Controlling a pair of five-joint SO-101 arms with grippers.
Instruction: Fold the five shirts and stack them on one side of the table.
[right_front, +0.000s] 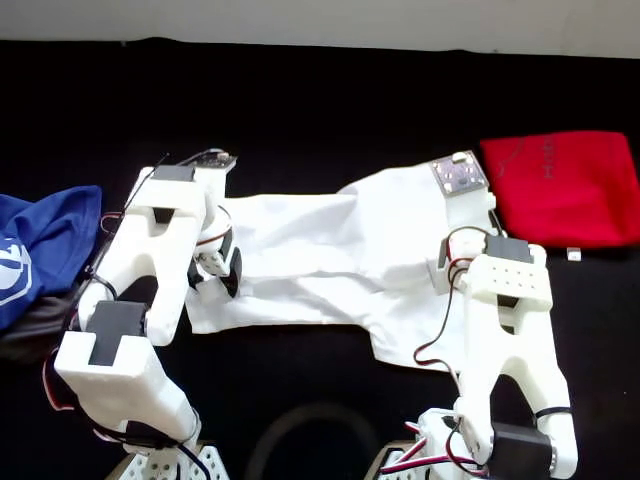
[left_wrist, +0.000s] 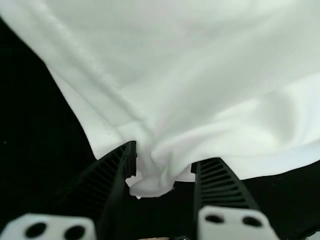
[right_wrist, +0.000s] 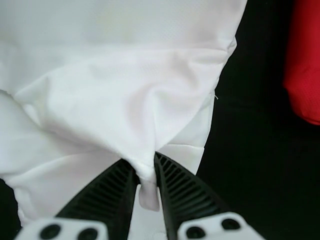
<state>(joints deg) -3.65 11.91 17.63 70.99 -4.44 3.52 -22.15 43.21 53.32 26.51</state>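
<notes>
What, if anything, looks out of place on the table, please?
The blue shirt lies crumpled at the far left, unlike the neatly folded red shirt on the right. The white shirt is spread between them, rumpled.

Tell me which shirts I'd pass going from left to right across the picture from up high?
blue shirt → white shirt → red shirt
</notes>
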